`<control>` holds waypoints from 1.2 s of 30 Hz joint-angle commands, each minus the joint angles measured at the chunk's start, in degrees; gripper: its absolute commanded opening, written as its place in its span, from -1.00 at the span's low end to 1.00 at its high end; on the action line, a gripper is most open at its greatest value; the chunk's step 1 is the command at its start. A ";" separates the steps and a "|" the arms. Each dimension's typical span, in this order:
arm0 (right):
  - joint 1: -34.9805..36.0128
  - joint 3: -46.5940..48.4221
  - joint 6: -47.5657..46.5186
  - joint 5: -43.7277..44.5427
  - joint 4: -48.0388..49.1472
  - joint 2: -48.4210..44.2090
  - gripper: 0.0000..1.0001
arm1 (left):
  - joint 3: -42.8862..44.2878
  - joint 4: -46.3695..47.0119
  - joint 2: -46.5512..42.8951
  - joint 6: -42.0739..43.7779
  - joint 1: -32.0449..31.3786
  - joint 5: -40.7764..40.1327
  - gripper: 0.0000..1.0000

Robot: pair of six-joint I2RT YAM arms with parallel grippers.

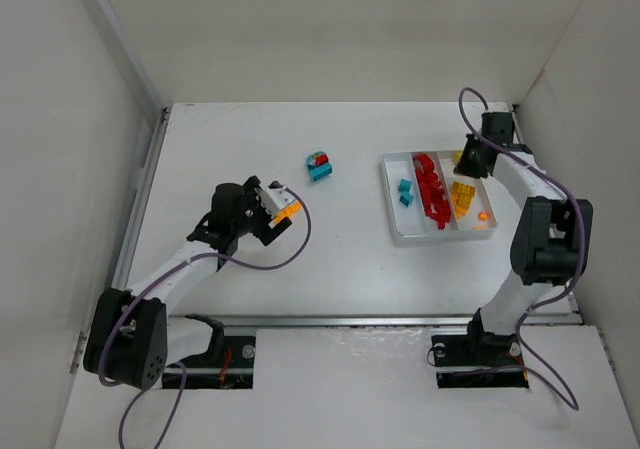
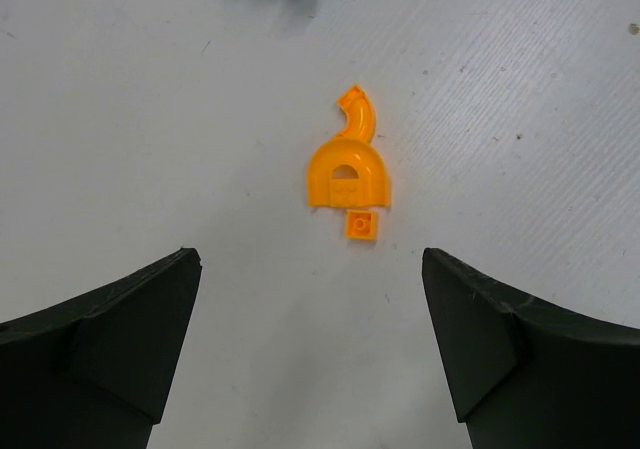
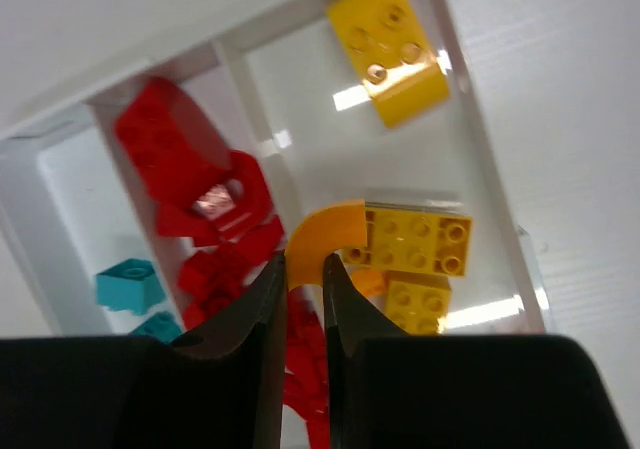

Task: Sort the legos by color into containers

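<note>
Orange curved piece (image 3: 322,231): pinched at its lower end between my right jaws, its arc bending over toward a yellow brick (image 3: 415,241).
Right jaws: pressed almost together on that orange curved piece, above the far end of the white tray (image 1: 388,197). From my right wrist view the piece sits against the divider between the middle and right compartments. I cannot tell whether it touches anything below.
Right compartment: the yellow brick lies here with a smaller yellow one just beside it, and another yellow block (image 3: 390,44) lies at the end wall.
Middle compartment: red pieces (image 3: 190,164) heaped along its length.
Left compartment: two teal bricks (image 3: 130,281), near each other.
Left jaws: spread wide and holding nothing, low over the surface (image 2: 150,119), one black finger on each side of my left wrist view.
Ahead of the left jaws: an orange arch piece (image 2: 347,174) lies flat on the surface. An orange curl (image 2: 357,114) touches its rounded top and a small orange square plate (image 2: 361,225) sits just beside its straight edge. None of them touches my left jaws.
Farther out: a teal and red cluster (image 1: 320,165) rests on the surface between my left arm and the white tray, apart from both.
</note>
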 commanded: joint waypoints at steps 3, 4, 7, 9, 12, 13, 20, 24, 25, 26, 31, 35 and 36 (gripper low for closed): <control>-0.87 -0.60 0.97 5.14 -1.83 1.83 -0.61 | 1.67 2.18 0.23 1.12 -0.68 3.18 0.83; -0.87 -0.60 0.97 5.14 -1.83 1.84 -0.46 | 1.67 2.18 0.23 1.12 -0.68 3.18 0.83; -0.87 -0.07 0.97 5.67 -1.83 1.84 0.17 | 1.67 2.18 0.23 1.12 -0.68 3.18 0.83; -0.87 0.45 0.36 5.67 -1.83 1.84 0.31 | 1.67 2.18 -0.29 0.42 -0.68 3.18 0.83; -0.87 0.45 -0.26 5.67 -2.35 0.79 0.37 | 1.15 2.18 -0.29 -0.20 -0.68 3.18 0.85; -0.87 -0.07 -0.26 5.67 -2.35 0.00 0.37 | 1.14 2.18 -0.29 -0.72 -0.68 3.18 0.85; 12.20 3.78 -8.77 7.51 -2.36 -2.47 0.44 | 0.62 4.10 -0.29 -6.78 -0.68 0.12 0.85; 22.76 13.50 -14.75 -1.78 -3.84 5.40 1.00 | -0.61 7.01 -0.82 -15.92 -0.68 -7.44 0.87; 24.52 15.99 -14.76 -2.93 -3.85 7.44 1.00 | -0.61 7.02 -0.82 -17.15 -0.68 -9.89 0.87; 27.49 18.71 -14.76 -3.64 -5.24 9.64 1.00 | -1.14 7.02 -1.34 -18.03 -0.68 -10.61 0.87; 34.28 40.15 -12.39 -2.52 -8.68 24.56 1.00 | -2.28 6.40 -3.63 -19.10 -0.68 -11.93 0.87; 37.10 51.67 -11.86 1.97 -11.40 33.63 1.00 | -2.99 6.40 -4.86 -19.10 -0.68 -12.99 0.87; 37.10 53.43 -11.34 3.98 -11.93 35.13 1.00 | -3.60 6.40 -4.86 -19.10 -0.68 -12.99 0.87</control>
